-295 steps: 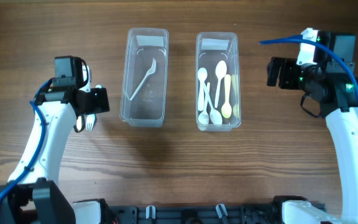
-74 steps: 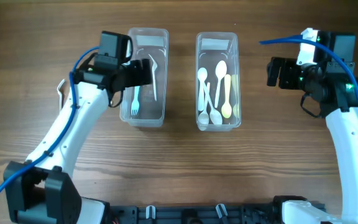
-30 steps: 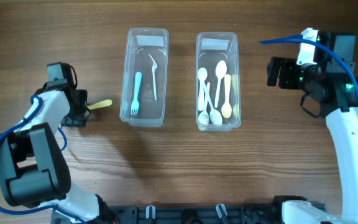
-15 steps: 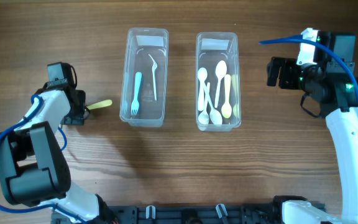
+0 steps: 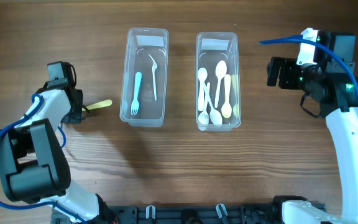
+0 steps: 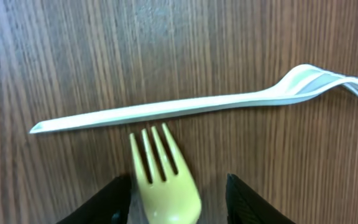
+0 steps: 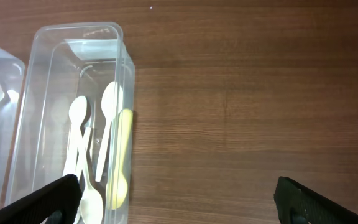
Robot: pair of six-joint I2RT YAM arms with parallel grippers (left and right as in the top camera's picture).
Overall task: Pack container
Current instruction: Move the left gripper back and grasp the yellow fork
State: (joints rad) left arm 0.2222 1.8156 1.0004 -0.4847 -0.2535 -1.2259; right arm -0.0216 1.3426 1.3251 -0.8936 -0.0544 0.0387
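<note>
- Overhead: nothing has shifted in the last half second; the yellow fork (image 5: 99, 104) stays on the surface (image 5: 179, 162), left of the fork container (image 5: 129, 81).
- Left wrist: the left fingers (image 6: 107, 202) are spread at the bottom edge, with the fork's tines between them and a white fork (image 6: 185, 107) above.
- Right wrist: the right fingers (image 7: 48, 196) are spread in the lower corners.

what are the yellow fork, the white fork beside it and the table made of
Yellow fork: likely plastic, smooth, opaque, slightly glossy moulded tines. White fork: thin plastic too, with a soft sheen along its handle. Table: wood-grain surface, matte; solid wood or laminate cannot be told.
</note>
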